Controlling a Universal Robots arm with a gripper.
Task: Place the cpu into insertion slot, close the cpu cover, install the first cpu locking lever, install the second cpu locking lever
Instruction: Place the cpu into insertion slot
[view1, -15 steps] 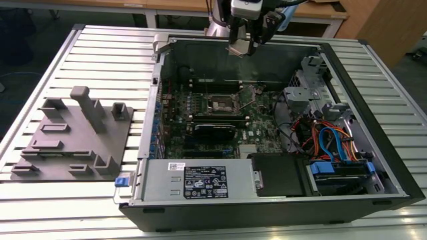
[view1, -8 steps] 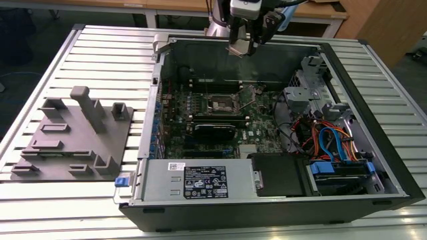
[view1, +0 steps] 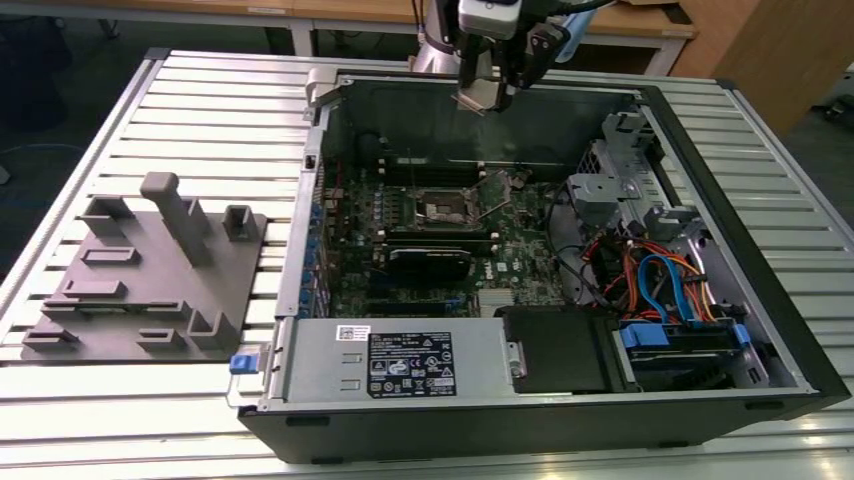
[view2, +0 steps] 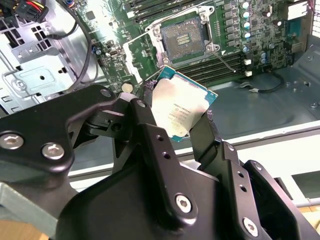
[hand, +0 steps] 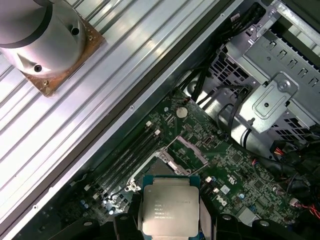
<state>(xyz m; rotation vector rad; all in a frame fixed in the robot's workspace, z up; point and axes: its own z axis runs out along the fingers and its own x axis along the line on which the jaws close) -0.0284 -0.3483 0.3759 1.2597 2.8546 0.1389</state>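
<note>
Slatted metal surface (view1: 134, 425) carrying the computer case (view1: 534, 420); I see my pincer (view1: 483, 98) gripping the cpu (view2: 185, 102), well apart from the insertion slot (view2: 182, 37).

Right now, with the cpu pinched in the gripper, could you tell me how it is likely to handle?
The cpu looks like a thin, rigid plate, so it probably will not flex. Held only by its edges in the gripper, its smooth metal could slip or twist. It is likely light, yet fragile if dropped.
</note>
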